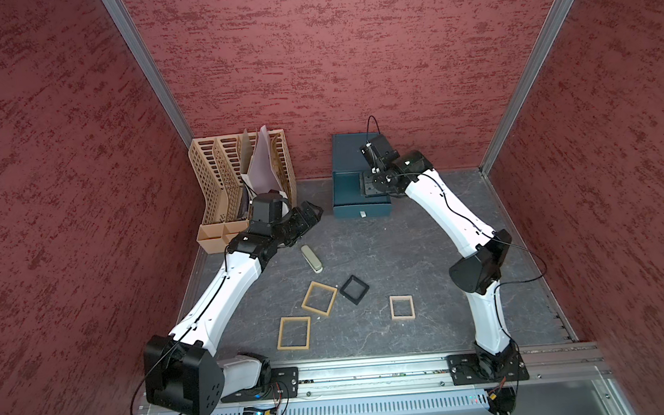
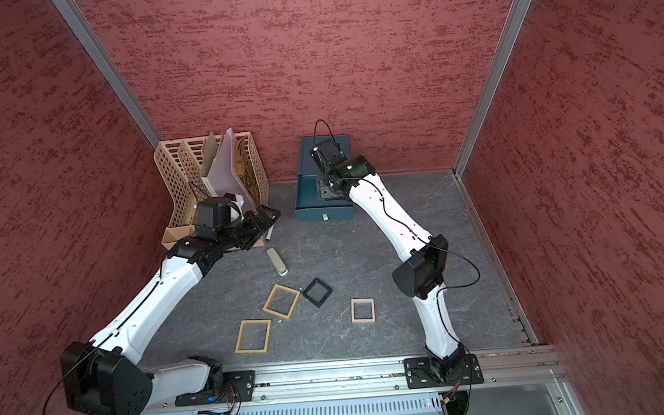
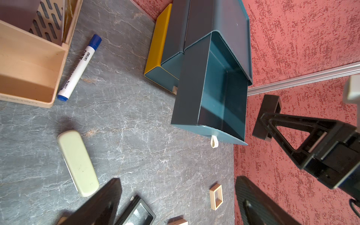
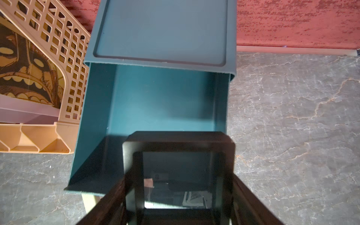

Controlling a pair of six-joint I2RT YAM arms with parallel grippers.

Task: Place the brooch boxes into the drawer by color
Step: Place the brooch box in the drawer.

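The teal drawer [image 1: 344,183] [image 4: 155,105] stands pulled out of its cabinet at the back, in both top views [image 2: 305,194]. My right gripper [image 1: 375,183] [image 4: 178,204] hangs over the drawer, shut on a black brooch box [image 4: 178,140]. A second black brooch box [image 1: 354,289] [image 3: 136,212] lies mid-table. Beside it lie three tan brooch boxes [image 1: 319,298] [image 1: 294,332] [image 1: 402,307]. My left gripper [image 1: 310,214] [image 3: 175,210] hovers open and empty by the file rack, left of the drawer.
A tan lattice file rack [image 1: 215,185] with papers stands at the back left. A blue-capped marker [image 3: 79,68] lies by its base. A beige eraser block [image 1: 311,258] [image 3: 78,163] lies between the rack and the boxes. A yellow-sided unit [image 3: 155,48] sits under the teal cabinet.
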